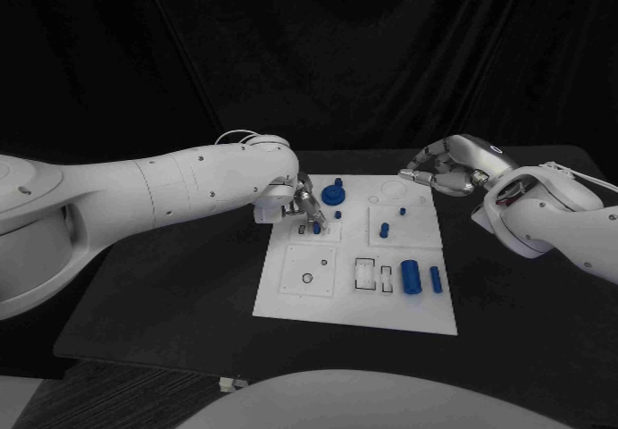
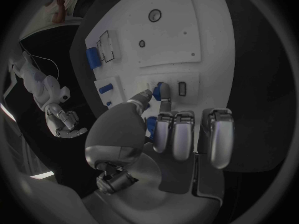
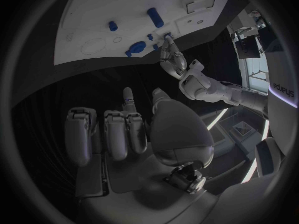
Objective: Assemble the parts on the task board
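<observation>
- My left hand (image 1: 294,198) is down on the white board (image 1: 309,299), toward the upper left of it in the head view. My thumb and one finger pinch a small blue peg (image 2: 163,91), which stands at a socket beside a small dark rectangular slot (image 2: 182,88); my other fingers are curled under.
- I judge this peg is being seated; whether it is fully home I cannot tell.
- My right hand (image 1: 445,168) hangs above the board's upper right corner, fingers curled in, holding nothing, as my right wrist view shows.
- Seemingly already in place: a round blue knob (image 1: 334,193) near the board's top, and two small blue pegs (image 1: 384,230) standing in the upper right panel.
- Probably still to do: a thick blue cylinder (image 1: 410,276) and a slimmer blue bar (image 1: 437,278) lie on the lower right of the board, next to two outlined rectangular slots (image 1: 366,273) that look unfilled.
- The lower left panel has an oval hole (image 1: 306,278), also open.
- So I judge the job is partway along, with the larger pieces left.
</observation>
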### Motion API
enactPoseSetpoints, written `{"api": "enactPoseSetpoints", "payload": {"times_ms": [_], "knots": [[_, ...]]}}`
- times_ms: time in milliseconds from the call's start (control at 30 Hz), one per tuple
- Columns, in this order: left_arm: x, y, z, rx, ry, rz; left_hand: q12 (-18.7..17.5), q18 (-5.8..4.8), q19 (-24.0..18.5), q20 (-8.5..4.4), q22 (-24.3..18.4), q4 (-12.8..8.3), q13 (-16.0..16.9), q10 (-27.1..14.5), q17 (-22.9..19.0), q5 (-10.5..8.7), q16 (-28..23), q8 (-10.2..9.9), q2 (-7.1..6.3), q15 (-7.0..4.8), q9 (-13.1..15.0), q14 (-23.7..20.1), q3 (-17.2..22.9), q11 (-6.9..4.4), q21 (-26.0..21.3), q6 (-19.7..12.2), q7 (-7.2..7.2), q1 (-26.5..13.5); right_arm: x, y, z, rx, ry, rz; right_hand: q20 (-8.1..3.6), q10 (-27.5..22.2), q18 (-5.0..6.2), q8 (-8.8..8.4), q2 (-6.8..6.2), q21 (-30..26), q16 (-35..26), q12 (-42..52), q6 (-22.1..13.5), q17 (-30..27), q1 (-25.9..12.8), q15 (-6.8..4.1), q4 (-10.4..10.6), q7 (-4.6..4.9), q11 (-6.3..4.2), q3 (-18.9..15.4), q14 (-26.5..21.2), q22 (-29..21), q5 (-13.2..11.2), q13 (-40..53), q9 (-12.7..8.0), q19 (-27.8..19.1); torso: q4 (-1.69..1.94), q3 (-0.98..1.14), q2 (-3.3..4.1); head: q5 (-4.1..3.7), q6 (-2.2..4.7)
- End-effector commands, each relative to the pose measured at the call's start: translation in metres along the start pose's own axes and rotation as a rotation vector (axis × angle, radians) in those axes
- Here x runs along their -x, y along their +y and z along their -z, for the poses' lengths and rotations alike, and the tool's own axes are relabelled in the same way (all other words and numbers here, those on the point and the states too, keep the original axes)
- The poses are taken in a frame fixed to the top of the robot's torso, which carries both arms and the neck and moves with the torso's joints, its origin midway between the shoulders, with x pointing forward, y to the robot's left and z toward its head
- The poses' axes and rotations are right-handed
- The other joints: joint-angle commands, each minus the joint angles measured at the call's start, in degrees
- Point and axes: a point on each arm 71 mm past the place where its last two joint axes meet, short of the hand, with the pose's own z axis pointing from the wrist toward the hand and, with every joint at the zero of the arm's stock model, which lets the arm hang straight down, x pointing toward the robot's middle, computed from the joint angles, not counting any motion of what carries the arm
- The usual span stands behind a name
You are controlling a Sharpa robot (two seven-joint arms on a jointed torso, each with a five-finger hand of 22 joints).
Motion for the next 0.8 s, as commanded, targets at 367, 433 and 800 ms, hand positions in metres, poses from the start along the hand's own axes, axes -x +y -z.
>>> {"api": "enactPoseSetpoints", "payload": {"times_ms": [367,433,800], "knots": [[-0.0019,0.0010,-0.0007,-0.005,0.018,-0.005,1.24,-0.41,1.17,-0.64,10.56,0.22,14.63,6.49,15.14,-0.65,0.80,2.97,0.99,-0.77,4.75,6.05,-2.50,-0.55,-1.10,-1.98,0.03,0.39,-0.0007,-0.0013,0.0005,-0.010,0.003,0.001,0.66,5.47,0.20,0.54,0.14,-0.33,0.97,1.14,0.25,15.14,1.46,0.34,-0.48,0.12,0.77,0.02,5.82,14.32,0.77,15.18,0.85,3.47,0.01,0.01,-0.02,0.24,0.00],[-0.0019,0.0019,-0.0006,-0.003,0.019,-0.005,1.24,-0.42,1.21,-0.72,10.63,-0.34,14.63,6.49,15.14,0.29,0.80,3.97,1.06,-0.88,6.44,6.05,-2.09,-0.71,-1.11,-2.52,-0.14,1.22,-0.0008,-0.0013,0.0005,-0.010,0.003,0.001,0.66,5.47,0.20,0.54,0.14,-0.33,0.97,1.14,0.25,15.14,1.46,0.34,-0.48,0.12,0.77,0.02,5.82,14.32,0.77,15.18,0.85,3.47,-0.01,0.00,0.01,0.32,0.00],[-0.0029,0.0044,-0.0004,-0.002,0.031,-0.010,1.24,-0.46,1.38,-0.98,10.85,-0.96,14.63,6.49,15.14,0.88,0.80,6.53,0.70,-1.17,10.52,6.05,-1.68,-1.07,-1.04,-3.01,-0.61,1.77,-0.0020,-0.0011,0.0001,-0.011,0.007,0.000,0.66,5.47,0.20,0.54,0.16,-0.35,0.97,1.14,0.26,15.14,1.50,0.34,-0.47,0.13,0.77,0.00,5.82,14.32,0.78,15.18,0.86,3.46,0.06,-0.04,-0.01,0.40,0.00]]}}
